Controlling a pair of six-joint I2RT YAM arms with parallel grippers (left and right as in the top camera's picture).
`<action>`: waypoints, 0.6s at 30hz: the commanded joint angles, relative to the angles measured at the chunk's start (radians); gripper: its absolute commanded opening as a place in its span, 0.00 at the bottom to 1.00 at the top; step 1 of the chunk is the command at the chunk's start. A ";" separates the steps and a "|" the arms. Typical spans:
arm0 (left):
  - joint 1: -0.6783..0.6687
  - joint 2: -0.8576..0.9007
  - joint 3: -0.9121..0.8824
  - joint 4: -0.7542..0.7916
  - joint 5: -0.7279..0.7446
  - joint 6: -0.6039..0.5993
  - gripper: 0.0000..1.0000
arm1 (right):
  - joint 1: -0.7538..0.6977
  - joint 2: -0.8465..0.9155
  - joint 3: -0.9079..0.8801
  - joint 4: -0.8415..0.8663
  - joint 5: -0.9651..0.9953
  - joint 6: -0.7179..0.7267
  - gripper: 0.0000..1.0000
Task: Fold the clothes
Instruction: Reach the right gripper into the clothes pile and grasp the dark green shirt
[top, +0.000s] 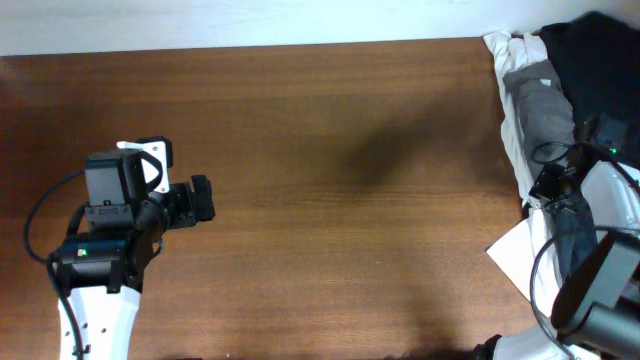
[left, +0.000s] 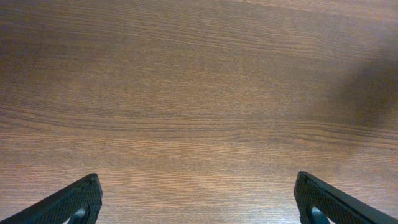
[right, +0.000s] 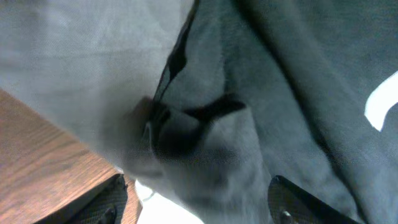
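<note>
Right pincer (right: 196, 186) agape over heaped clothes (right: 273, 93)

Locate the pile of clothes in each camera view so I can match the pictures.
Overhead: the pile of clothes sits in the upper right corner, at the table's right edge.
Left wrist: not in it; only bare wood and the open left gripper.
Right wrist: the pile of clothes fills most of the frame, grey and dark fabric close up.
Shared landmark: the brown wooden table, visible in all three.
</note>
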 joint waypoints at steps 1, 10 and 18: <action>-0.003 0.000 0.019 0.003 0.011 -0.005 0.98 | -0.006 0.036 0.013 0.021 0.017 0.007 0.59; -0.003 0.000 0.019 0.029 0.011 -0.005 0.98 | 0.002 -0.031 0.129 -0.098 0.027 0.006 0.04; -0.003 0.002 0.019 0.072 0.010 -0.006 0.98 | 0.174 -0.127 0.429 -0.414 -0.420 -0.051 0.04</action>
